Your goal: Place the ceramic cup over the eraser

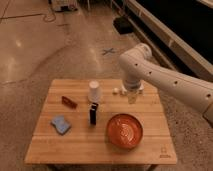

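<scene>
— Where's the ceramic cup (94,92)?
— On the table (150,146), at the eraser's (93,114) 12 o'clock, seemingly mouth-down, which suits capping. The tool (131,96) hovers at the cup's 3 o'clock; grip, cannot tell.

White ceramic cup (94,91), black eraser (93,113), orange plate (124,131), blue pad (60,124); pale gripper (131,98) above tan table (100,147)

You've got one view only: set high, looking down at a slant, mid-distance. The gripper (131,98) hangs right of centre, over the table's (100,145) far right part. The whole tabletop is in frame, mostly left of and nearer than the gripper. Floor (60,45) lies beyond it, and the arm (165,82) enters from its right.
</scene>
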